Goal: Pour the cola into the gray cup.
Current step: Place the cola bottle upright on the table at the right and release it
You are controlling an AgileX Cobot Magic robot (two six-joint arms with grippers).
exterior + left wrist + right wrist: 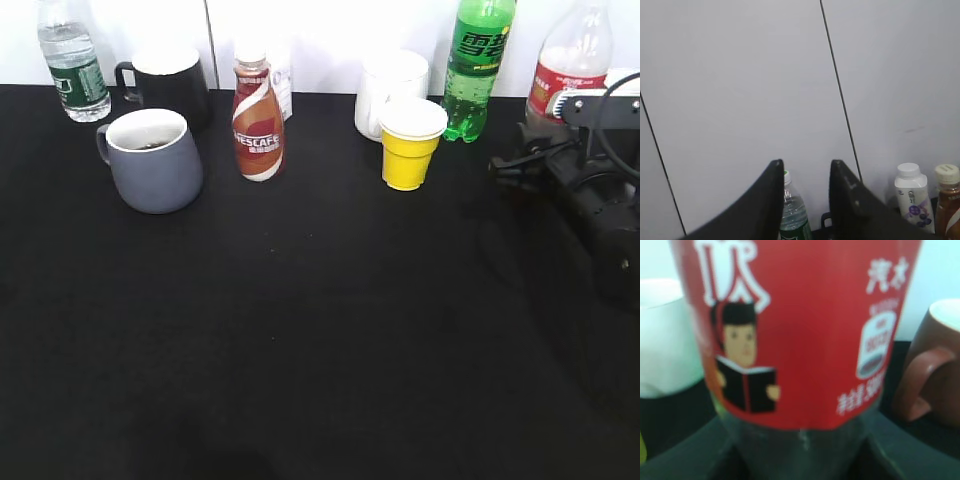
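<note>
Right gripper (800, 460) set around the tall clear plastic cola bottle with red label (800, 335) at far right, jaws flanking its body just below the label, firm closure impossible to tell. Left gripper (805, 172) raised, parted narrowly, empty. Rounded matte blue-gray mug (152, 160) far left, dark liquid apparently inside already. Judged: grasp or release phase; if pouring remains, lift, carry leftward past the yellow paper cup (410, 145), tilt over the mug.

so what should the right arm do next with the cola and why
Probably open the right gripper and let go of the cola: the fingers already flank it below the label, though firm closure is impossible to tell, the bottle stands at the table's far right, and the gray cup sits far left.
</note>
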